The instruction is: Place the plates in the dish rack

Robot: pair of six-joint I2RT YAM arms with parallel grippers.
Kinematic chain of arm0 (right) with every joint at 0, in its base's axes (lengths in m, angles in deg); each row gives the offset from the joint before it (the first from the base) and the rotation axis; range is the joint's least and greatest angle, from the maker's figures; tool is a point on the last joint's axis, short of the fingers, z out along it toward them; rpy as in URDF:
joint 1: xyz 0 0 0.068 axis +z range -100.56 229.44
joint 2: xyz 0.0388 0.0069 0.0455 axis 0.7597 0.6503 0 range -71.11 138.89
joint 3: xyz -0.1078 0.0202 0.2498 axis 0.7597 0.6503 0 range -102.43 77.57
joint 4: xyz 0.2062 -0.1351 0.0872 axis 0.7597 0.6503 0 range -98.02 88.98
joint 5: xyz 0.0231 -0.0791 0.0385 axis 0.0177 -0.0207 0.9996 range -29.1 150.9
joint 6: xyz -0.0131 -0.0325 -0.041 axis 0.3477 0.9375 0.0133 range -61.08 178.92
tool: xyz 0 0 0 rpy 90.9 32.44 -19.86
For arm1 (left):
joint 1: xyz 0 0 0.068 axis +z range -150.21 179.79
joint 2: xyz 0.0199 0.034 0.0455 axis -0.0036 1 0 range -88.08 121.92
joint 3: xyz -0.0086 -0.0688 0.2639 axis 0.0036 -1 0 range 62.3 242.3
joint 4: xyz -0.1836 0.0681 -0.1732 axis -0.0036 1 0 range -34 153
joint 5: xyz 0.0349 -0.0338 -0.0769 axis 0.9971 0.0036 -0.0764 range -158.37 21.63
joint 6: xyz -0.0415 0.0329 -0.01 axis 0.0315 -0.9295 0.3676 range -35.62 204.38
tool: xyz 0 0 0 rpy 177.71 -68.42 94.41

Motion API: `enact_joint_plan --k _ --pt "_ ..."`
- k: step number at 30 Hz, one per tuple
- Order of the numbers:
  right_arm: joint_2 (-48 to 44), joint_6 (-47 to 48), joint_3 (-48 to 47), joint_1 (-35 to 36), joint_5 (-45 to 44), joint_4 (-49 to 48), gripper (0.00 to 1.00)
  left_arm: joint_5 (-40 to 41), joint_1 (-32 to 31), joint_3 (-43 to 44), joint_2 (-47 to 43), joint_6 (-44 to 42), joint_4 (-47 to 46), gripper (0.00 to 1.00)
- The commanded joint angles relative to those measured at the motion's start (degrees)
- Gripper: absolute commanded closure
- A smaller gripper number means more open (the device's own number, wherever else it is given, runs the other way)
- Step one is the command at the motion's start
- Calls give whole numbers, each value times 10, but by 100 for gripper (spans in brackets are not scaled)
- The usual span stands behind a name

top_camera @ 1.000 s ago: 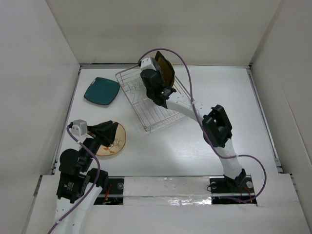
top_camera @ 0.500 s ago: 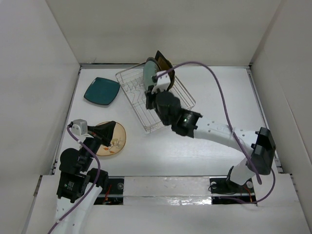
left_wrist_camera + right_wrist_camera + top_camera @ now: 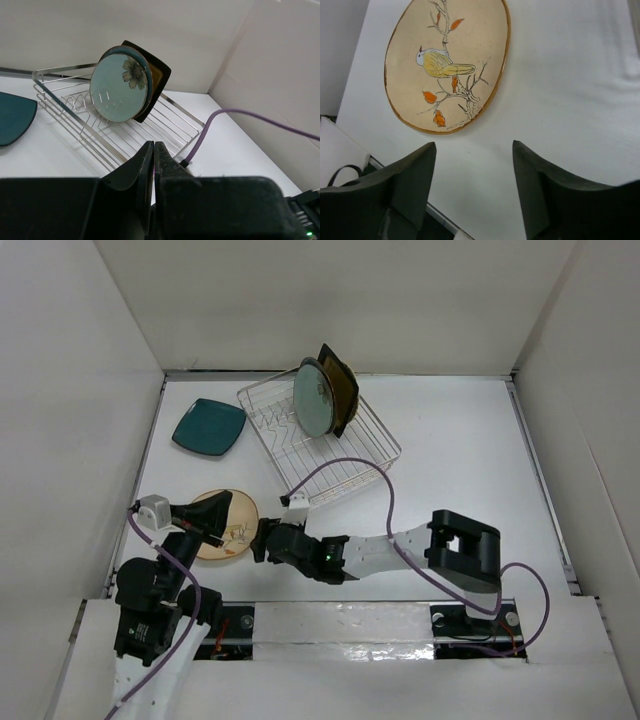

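Right pincer (image 3: pixel 472 150) stands wide and empty, low over the tabletop (image 3: pixel 450 440). The cream plate (image 3: pixel 450 60) lies flat just beyond it at 11 o'clock. Left pincer (image 3: pixel 153 145) is closed on nothing, over the same plate.

Loaded: green plate (image 3: pixel 315 400) and amber plate (image 3: pixel 343 385), upright in the rack (image 3: pixel 340 475) at 12 o'clock.

To load: cream plate; teal plate (image 3: pixel 208 426), flat at 10 o'clock.

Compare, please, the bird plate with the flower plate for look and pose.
The bird plate is cream with an amber rim; the flower plate is pale green. The bird plate lies flat on the table; the flower plate stands on edge in the dish rack. Both are round and painted.
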Motion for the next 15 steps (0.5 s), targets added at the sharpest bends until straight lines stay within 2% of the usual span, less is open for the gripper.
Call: enact_joint_plan --k 1,2,7,15 --pt "35 -127 -12 -4 6 -42 26 0 2 9 -16 4 -22 98" --pt "47 -150 -22 -14 17 -42 23 -2 2 9 -18 3 -23 98" --pt "117 -216 -55 -20 35 -38 25 -13 2 9 -12 2 -25 98" --pt "193 -292 -118 -37 46 -42 41 -16 2 7 -20 2 -26 98"
